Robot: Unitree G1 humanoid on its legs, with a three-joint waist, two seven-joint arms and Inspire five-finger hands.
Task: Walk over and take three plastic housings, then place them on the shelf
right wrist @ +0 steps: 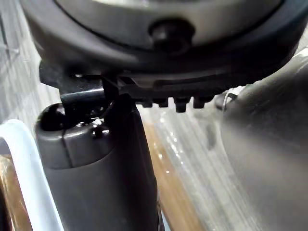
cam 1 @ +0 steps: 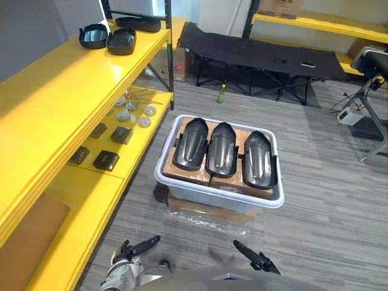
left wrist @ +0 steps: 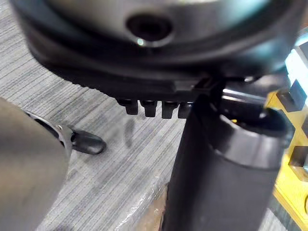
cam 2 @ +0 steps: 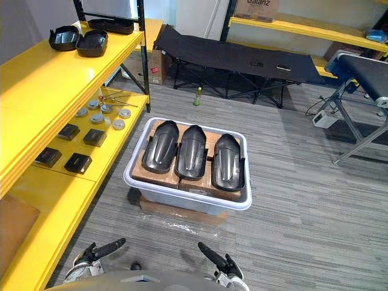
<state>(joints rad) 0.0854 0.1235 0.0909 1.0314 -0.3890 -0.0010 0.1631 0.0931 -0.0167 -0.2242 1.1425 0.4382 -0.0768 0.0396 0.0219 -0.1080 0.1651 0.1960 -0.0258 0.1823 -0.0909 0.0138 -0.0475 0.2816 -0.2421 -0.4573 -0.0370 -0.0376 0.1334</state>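
Note:
Three dark plastic housings (cam 1: 190, 143) (cam 1: 221, 149) (cam 1: 259, 159) lie side by side on cardboard in a white bin (cam 1: 218, 197) on the floor ahead of me. The yellow shelf (cam 1: 60, 91) runs along my left. At the far end of its top board lie more dark housings (cam 1: 94, 36) (cam 1: 121, 41). My left hand (cam 1: 140, 247) and right hand (cam 1: 254, 257) hang low in front of me, short of the bin, fingers straight and holding nothing. In the right wrist view the bin's white rim (right wrist: 19, 159) shows beside the thumb (right wrist: 96, 163).
Small black boxes (cam 1: 121, 134) and round parts (cam 1: 144, 121) lie on the lower shelf board. A black folding cot (cam 1: 254, 54) stands behind the bin, with a green bottle (cam 1: 222, 93) on the floor before it. A metal stand (cam 1: 371, 115) is at the right.

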